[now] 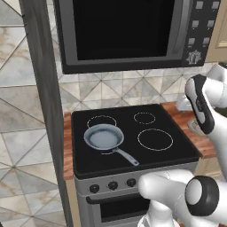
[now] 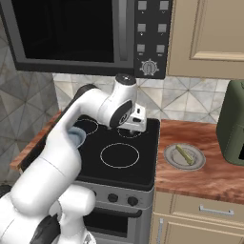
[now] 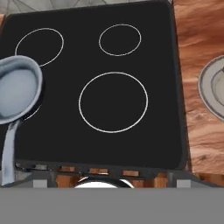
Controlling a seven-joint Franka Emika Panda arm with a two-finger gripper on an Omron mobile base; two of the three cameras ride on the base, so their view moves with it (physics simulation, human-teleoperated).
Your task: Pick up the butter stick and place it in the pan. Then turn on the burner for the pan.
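The butter stick (image 2: 184, 154) lies on a round grey plate (image 2: 170, 161) on the wooden counter, right of the stove. The grey-blue pan (image 1: 104, 136) sits on the front-left burner (image 1: 106, 152), its thin handle pointing at the stove's front edge. In the hand view the pan (image 3: 17, 89) is at the left, with an arc of its burner (image 3: 31, 114) peeking out beside it. My gripper (image 2: 132, 129) hangs over the front edge of the cooktop, well above it and clear of both pan and butter. Its fingers are spread wide apart.
The black cooktop (image 1: 133, 133) carries three more white rings. Knobs (image 1: 113, 185) line the stove front. A microwave (image 2: 71, 33) hangs above. A dark green appliance (image 2: 233, 124) stands at the counter's right end. The plate's rim (image 3: 205, 85) shows in the hand view.
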